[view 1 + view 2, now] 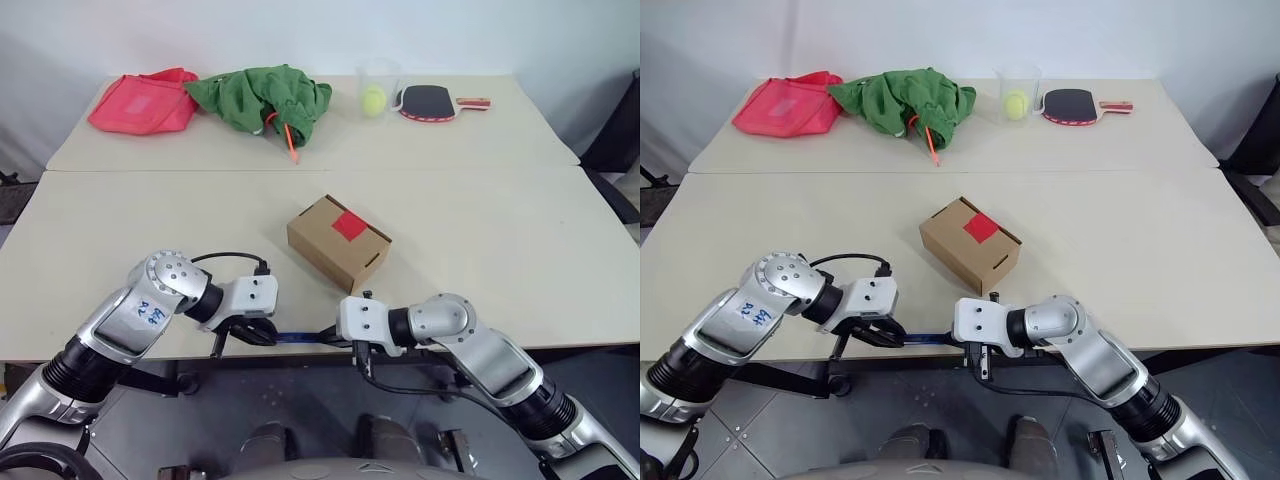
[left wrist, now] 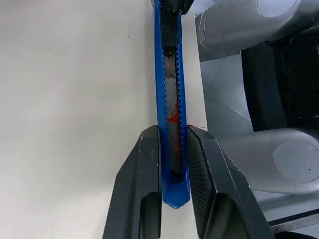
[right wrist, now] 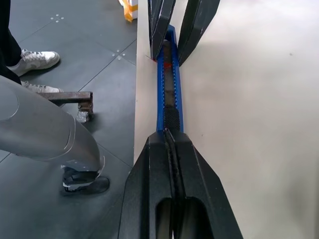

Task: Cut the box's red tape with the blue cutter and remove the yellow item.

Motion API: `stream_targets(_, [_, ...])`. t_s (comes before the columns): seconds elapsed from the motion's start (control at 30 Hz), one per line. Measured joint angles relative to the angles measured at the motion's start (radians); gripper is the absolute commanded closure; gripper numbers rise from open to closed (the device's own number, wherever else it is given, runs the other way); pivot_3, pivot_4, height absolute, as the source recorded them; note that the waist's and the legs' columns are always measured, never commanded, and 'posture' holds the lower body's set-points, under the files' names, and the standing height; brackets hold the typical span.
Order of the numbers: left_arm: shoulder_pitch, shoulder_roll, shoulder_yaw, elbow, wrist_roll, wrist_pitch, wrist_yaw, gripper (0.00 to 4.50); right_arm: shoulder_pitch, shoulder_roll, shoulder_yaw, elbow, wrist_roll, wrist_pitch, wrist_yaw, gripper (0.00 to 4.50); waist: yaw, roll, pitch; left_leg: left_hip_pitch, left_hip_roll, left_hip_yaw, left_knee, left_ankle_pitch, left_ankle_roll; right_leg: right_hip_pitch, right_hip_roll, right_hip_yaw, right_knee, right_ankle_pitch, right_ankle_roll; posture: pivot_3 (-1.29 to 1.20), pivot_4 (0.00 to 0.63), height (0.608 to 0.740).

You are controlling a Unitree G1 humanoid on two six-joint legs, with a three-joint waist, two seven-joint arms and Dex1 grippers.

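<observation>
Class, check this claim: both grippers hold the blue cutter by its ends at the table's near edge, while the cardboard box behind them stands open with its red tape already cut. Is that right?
Not quite. The box is closed, and its red tape lies whole across the top, as the left eye view shows. The rest holds: the left gripper and right gripper hold the blue cutter by its ends at the table's near edge.

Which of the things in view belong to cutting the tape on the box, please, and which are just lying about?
In use: blue cutter, held by left gripper and right gripper; box; red tape.

Lying about: pink-red bag, green cloth, orange-red stick, yellow-green ball, clear cup, paddle.
</observation>
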Motion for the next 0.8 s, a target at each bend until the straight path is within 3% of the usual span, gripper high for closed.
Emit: stream_targets(0.8, [0.012, 0.010, 0.004, -0.034, 0.008, 0.021, 0.009, 4.11, -0.021, 0.058, 0.034, 0.068, -0.037, -0.080, 0.000, 4.46, -0.006, 0.000, 0.000, 0.001, 0.001, 0.000, 0.000, 0.000, 0.000, 0.000, 0.000, 0.000, 0.000, 0.000, 0.000, 0.00, 0.150, 0.740])
